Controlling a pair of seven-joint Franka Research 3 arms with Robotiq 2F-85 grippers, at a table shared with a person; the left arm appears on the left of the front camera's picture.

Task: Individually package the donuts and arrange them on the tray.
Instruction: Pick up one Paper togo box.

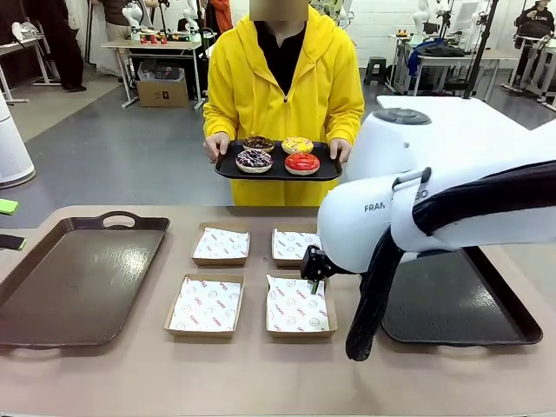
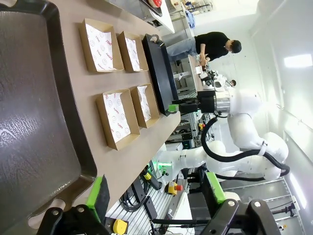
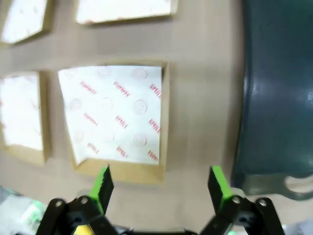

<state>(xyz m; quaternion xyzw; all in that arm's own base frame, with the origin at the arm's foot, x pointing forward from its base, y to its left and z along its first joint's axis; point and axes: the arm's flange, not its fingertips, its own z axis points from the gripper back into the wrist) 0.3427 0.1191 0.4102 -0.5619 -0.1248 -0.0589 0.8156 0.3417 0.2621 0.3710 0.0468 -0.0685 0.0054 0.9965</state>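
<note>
Brown tray (image 1: 61, 287) lies at the table's (image 1: 261, 373) left edge, the left gripper (image 2: 154, 193) spread wide and empty by its corner. Four paper-lined boxes (image 1: 207, 304) sit mid-table; beyond the far edge a person (image 1: 269, 78) holds the donuts (image 1: 278, 152) on a black tray (image 1: 228, 167). Right gripper (image 3: 161, 183), fingers wide, hovers over the near-right box (image 3: 117, 117), beside a dark tray (image 1: 469, 304).

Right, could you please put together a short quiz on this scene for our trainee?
1. True or false: the donuts already lie in the boxes.
2. How many boxes stand on the table?
3. The right end effector is: A) shut on a donut; B) open above a box; C) shut and empty.
Key: 1 false, they sit on the tray that the person holds; 2 four; 3 B.
</note>
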